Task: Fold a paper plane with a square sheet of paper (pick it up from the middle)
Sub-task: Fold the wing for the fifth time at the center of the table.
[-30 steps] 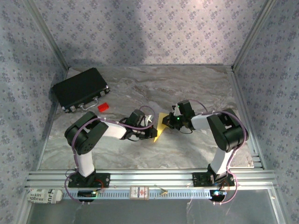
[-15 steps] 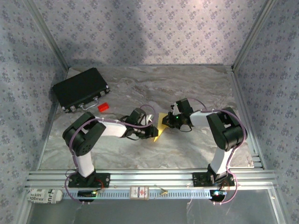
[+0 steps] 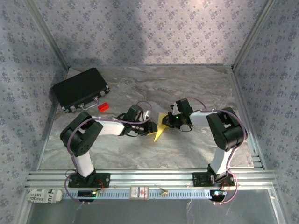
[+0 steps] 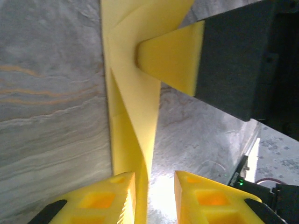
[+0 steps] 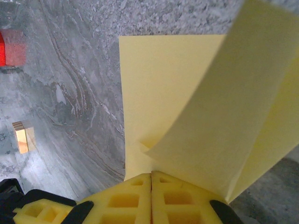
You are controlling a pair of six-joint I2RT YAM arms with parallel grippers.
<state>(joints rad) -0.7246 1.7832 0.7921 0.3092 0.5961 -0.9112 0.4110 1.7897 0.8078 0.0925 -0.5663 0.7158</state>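
**Mid-fold, paper pinned by the right gripper only**

Seeing the sheet of paper (image 3: 160, 127) in the middle of the table (image 3: 196, 88), partly folded, with a lower layer flat on the marble and one flap raised off it. Reading the right gripper (image 5: 152, 176) as clamped flat together on the sheet's near edge, with the flap rising straight from the tips. Reading the left gripper (image 4: 154, 179) as parted narrowly, with the upright fold standing in the gap against one finger (image 4: 114, 191), not squeezed. Meeting nearly tip to tip across the sheet. Also noting a black case (image 3: 80, 88) at far left and a red block (image 3: 103, 107) just beside it, both well apart from the paper.
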